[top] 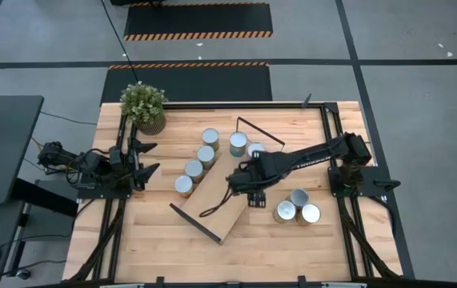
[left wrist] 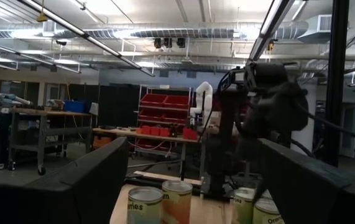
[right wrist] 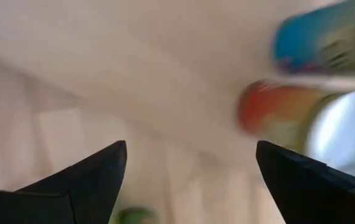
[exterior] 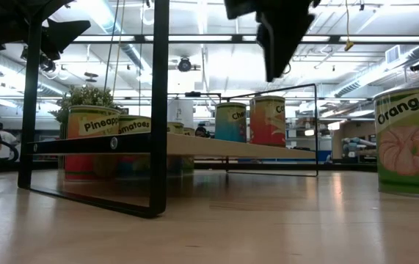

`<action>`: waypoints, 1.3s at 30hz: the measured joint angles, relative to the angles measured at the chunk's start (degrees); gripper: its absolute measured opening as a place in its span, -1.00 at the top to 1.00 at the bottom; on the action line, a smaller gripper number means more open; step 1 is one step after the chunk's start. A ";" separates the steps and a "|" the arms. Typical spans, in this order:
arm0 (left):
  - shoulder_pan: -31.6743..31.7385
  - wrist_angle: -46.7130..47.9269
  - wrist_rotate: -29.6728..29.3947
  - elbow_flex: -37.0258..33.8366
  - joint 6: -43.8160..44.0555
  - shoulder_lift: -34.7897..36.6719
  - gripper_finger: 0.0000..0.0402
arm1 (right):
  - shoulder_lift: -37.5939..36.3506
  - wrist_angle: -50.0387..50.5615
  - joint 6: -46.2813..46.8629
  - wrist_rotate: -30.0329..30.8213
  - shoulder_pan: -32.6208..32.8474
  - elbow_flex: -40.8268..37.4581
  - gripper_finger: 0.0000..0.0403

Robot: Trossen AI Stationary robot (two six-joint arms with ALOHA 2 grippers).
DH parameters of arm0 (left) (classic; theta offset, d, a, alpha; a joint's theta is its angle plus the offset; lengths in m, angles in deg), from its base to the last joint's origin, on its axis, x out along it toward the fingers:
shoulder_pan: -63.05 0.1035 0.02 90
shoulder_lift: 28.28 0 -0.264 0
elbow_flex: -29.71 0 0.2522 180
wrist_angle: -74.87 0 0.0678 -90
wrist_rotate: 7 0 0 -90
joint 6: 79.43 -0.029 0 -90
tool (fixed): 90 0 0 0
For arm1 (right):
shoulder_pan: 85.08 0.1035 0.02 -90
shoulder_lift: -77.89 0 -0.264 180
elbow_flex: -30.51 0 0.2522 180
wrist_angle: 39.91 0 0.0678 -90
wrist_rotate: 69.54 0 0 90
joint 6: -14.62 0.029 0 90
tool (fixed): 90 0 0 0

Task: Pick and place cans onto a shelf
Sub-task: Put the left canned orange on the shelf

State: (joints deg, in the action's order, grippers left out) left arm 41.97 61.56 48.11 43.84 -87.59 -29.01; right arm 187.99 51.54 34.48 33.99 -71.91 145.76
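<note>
The right pincer [top: 254, 194] hangs wide and empty over the long light-wood shelf [top: 212, 206] — descending carelessly, it may topple the small silver-topped cans [top: 238, 144] beside it — while the left pincer [top: 150, 158] waits open near the table's left edge.

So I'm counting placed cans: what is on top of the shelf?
Two cans show on the shelf. The right gripper hangs open above its far end, hiding part of the board. The other cans stand on the table.

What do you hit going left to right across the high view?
Left pincer → plant → row of four cans → shelf → right pincer → three cans
</note>
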 joint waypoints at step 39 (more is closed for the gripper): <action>0.01 0.83 0.02 0.01 0.19 -0.01 -0.77 | -11.78 -10.20 10.13 -14.09 10.74 -28.14 -0.88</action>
State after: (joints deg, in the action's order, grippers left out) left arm 41.98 62.39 48.13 43.85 -87.40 -29.02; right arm 176.21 41.35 44.61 19.90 -61.18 117.61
